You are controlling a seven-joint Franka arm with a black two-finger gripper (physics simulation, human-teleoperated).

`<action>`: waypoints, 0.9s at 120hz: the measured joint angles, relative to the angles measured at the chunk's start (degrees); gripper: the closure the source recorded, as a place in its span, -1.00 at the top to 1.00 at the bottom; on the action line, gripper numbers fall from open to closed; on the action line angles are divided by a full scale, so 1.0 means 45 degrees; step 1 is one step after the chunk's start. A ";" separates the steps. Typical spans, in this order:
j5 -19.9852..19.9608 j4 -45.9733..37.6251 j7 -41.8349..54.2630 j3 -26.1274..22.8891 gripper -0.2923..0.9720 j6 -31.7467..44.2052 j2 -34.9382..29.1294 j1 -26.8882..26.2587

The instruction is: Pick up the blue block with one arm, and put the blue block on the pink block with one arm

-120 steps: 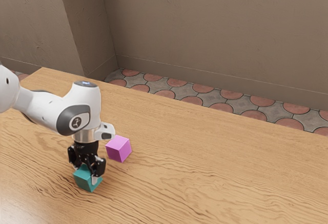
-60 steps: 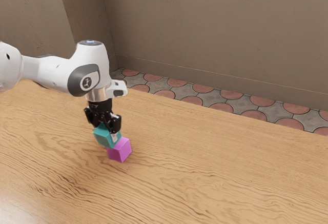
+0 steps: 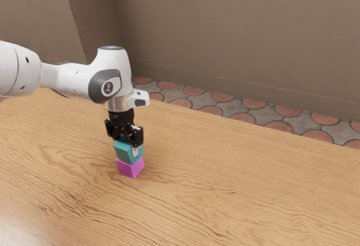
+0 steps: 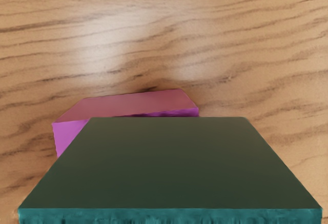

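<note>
The blue-green block (image 3: 129,152) sits right on top of the pink block (image 3: 130,168) in the exterior view, with my black gripper (image 3: 129,143) shut on it from above. Both fingers clamp the block's upper sides. In the wrist view the blue-green block (image 4: 169,167) is a large dark slab just under my hand, and the pink block (image 4: 128,110) peeks out from beneath it on the wooden table (image 4: 230,39).
The wooden table (image 3: 236,184) stretches wide around the stack. Beyond its far edge lies a tiled floor (image 3: 253,108) and a brown wall. My white arm (image 3: 67,80) reaches in from the exterior view's left.
My gripper lifted the blue-green block off the table, carried it toward the exterior view's right and lowered it onto the pink block.
</note>
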 joint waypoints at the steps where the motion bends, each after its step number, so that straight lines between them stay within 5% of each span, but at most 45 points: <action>1: 0.0000 0.0000 0.0013 0.0002 0.23 -0.0005 0.0000 -0.0002; 57: 0.0019 -0.0007 0.0534 0.0004 0.50 -0.0305 -0.0686 0.0038; 108: 0.0009 -0.0222 0.1710 -0.0732 0.53 -0.2308 -0.5567 0.0027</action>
